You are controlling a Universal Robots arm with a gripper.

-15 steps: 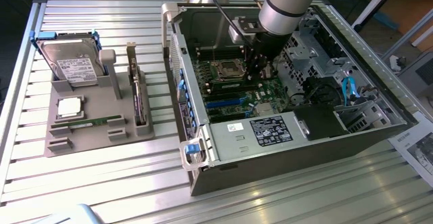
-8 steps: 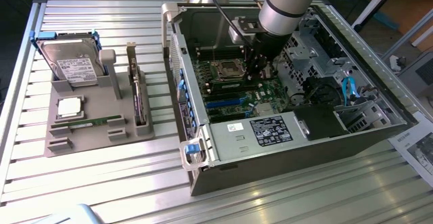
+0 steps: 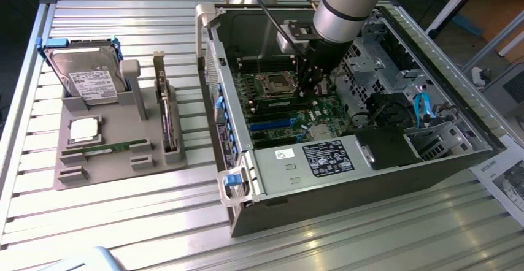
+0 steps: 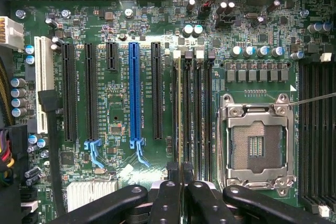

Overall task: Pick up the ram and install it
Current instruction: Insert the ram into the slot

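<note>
Though edge-on — ram [image 4: 178,109] parallel to slots [image 4: 196,109]

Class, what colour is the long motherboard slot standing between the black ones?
Blue: the long plastic expansion slot shows best in the wrist view.

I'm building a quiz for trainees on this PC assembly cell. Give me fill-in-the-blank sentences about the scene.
The black gripper holds the thin green ram stick over the green ____.
Between black expansion slots lies one ____ slot.
The silver square processor socket is ____.
The silver hard drive stands in the grey holder on the exterior view's ____ of the open case.
Missing: motherboard; blue; empty; left.
</note>
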